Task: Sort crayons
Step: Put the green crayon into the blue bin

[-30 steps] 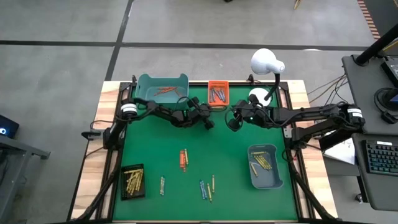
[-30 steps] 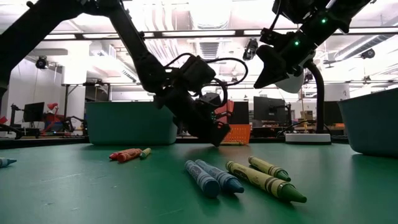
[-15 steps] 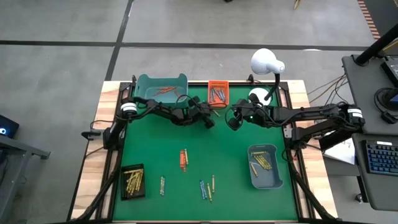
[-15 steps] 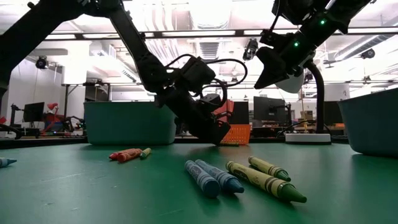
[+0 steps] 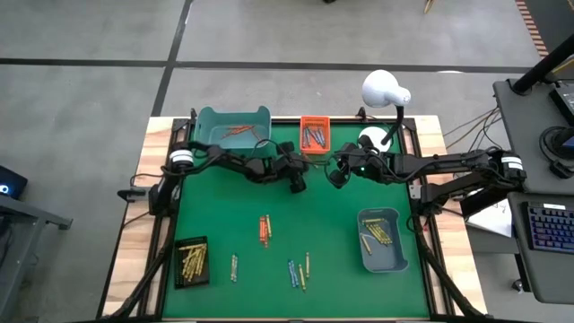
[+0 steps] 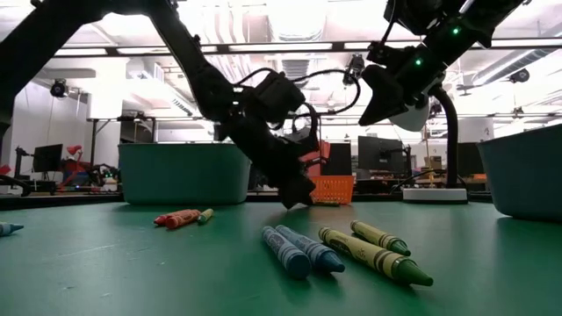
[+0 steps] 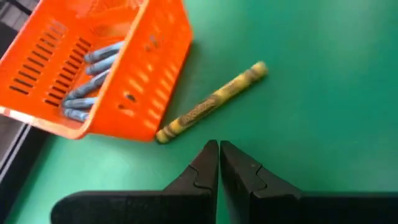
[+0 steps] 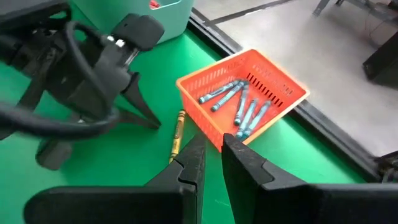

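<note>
From above, the left gripper (image 5: 297, 184) and right gripper (image 5: 334, 177) flanked the slotted orange basket (image 5: 314, 132) on green felt. Low down, waxy blue crayons (image 6: 299, 249) lay near. The left wrist view showed fingers pressed together beside a yellow crayon (image 7: 211, 102). The right wrist view showed narrowly parted, empty fingers (image 8: 194, 163).

Yellow crayon (image 7: 211, 102) lies beside the orange basket (image 7: 149, 87) of blue crayons (image 7: 93, 78) — jaws shut.

Green table (image 5: 341, 224) carries bins (image 5: 384, 240) and loose crayons (image 5: 265, 230).
</note>
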Motion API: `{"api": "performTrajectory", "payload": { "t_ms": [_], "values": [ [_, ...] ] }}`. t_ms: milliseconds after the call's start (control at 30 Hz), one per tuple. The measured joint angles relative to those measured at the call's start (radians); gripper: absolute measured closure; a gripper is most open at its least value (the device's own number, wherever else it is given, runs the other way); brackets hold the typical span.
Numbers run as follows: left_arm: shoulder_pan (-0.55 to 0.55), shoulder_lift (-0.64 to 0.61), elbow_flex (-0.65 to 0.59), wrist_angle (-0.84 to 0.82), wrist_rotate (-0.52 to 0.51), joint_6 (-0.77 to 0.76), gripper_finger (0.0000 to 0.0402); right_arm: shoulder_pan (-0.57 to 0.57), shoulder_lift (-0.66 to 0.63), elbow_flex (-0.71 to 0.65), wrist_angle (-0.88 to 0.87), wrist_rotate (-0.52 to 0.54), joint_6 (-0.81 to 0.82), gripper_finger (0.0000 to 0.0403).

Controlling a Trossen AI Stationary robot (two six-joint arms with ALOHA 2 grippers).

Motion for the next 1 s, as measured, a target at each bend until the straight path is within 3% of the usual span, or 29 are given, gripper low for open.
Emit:
{"api": "performTrajectory", "payload": {
  "t_ms": [200,500,833,1000],
  "values": [
    [-0.014,-0.121,-0.044,0.013,-0.005,-0.019,0.0401,0.0,0.0,0.0,0.0,-0.119,0.11,0.036],
    [-0.036,-0.435,-0.259,0.153,-0.012,-0.049,0.0401,-0.001,0.024,0.0,0.006,-0.188,0.269,0.036],
    [-0.069,-0.747,-0.421,0.328,-0.015,-0.058,0.0401,-0.048,0.272,0.148,-0.023,-0.286,0.263,0.036],
    [-0.071,-0.842,-0.455,0.337,-0.015,-0.084,0.0402,-0.082,0.393,0.274,-0.188,-0.31,0.265,0.036]
  ]
}}
